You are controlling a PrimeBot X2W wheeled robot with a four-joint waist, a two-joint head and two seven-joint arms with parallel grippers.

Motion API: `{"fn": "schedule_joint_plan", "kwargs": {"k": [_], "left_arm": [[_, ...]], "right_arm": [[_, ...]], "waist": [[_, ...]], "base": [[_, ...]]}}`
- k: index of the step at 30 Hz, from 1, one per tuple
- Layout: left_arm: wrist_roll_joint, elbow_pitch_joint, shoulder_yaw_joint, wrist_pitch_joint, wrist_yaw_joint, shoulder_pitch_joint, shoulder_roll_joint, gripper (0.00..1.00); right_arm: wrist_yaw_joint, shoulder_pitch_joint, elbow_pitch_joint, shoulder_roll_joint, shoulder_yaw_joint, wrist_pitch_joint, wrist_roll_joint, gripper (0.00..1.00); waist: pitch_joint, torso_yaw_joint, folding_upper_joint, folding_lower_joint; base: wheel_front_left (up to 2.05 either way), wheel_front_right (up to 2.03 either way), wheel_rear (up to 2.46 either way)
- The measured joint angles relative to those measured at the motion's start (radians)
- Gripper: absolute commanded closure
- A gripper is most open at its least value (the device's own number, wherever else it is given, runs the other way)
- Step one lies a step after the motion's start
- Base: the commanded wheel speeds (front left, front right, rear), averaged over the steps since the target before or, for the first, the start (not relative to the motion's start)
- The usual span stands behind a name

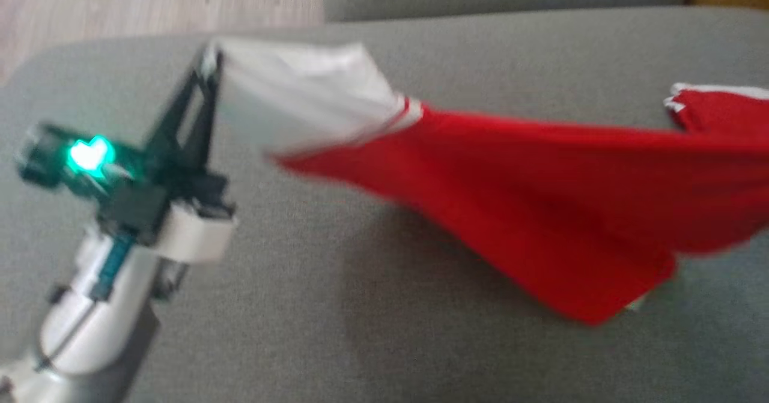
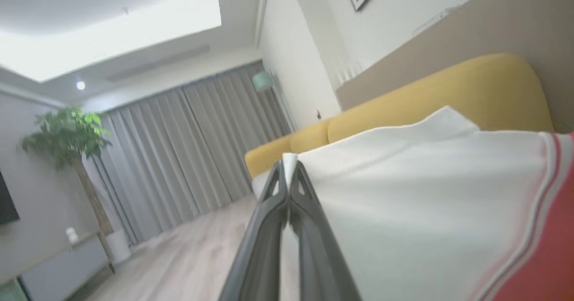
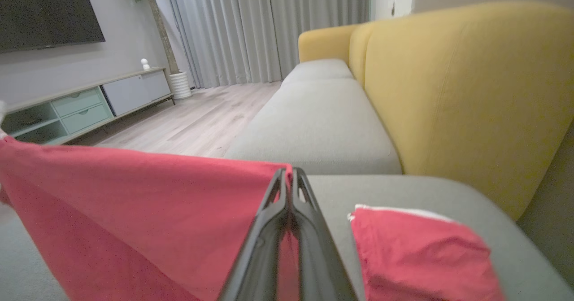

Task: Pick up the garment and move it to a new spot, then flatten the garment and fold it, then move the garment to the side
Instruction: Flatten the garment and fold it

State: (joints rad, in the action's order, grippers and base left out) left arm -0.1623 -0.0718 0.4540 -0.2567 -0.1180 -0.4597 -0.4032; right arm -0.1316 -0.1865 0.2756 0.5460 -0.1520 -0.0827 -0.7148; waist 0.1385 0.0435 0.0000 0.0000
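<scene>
Head view — left gripper (image 1: 210,57) aloft on garment (image 1: 541,181)

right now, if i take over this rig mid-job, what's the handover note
Left gripper: shut on the white end of the garment.
Right gripper: shut on its red edge.
The garment hangs stretched between them above the grey cushion.
A red piece with white trim lies on the cushion; whether it belongs to the garment, I cannot tell.
Done: pickup. Left: set down at a new spot, flatten, fold, move aside.
</scene>
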Motion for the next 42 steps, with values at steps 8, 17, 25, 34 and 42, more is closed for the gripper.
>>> {"fn": "schedule_joint_plan", "kwargs": {"k": [8,17,25,34,42], "left_arm": [[0.058,0.097,-0.026,0.038,0.079,-0.269,-0.084,1.0],[0.085,-0.086,-0.005,0.098,0.2,-0.662,-0.091,1.0],[0.177,-0.456,0.094,0.032,0.234,-0.987,-0.083,1.0],[0.234,-0.344,0.106,-0.005,0.156,-1.182,-0.058,1.0],[0.202,-0.166,0.146,-0.005,0.145,-1.049,-0.17,1.0]], "right_arm": [[0.0,0.174,0.101,0.177,-0.154,-0.1,0.013,1.0],[0.0,0.603,-0.037,0.278,0.059,-0.152,-0.009,1.0],[0.0,1.156,-0.369,0.134,0.393,-0.092,0.156,1.0],[0.0,1.425,-0.656,0.062,0.462,0.157,0.317,1.0],[0.0,1.416,-0.755,0.069,0.52,0.241,0.306,1.0]], "waist": [[-0.1,-0.023,0.0,-0.0002],[-0.029,-0.032,0.0,0.0],[0.132,-0.041,0.0,0.0004],[0.303,-0.041,0.0,0.0004],[0.368,-0.018,-0.0001,0.0002]], "base": [[0.0,0.0,0.0],[0.0,0.0,0.0],[0.0,0.0,0.0],[0.0,0.0,0.0],[0.0,0.0,0.0]]}}
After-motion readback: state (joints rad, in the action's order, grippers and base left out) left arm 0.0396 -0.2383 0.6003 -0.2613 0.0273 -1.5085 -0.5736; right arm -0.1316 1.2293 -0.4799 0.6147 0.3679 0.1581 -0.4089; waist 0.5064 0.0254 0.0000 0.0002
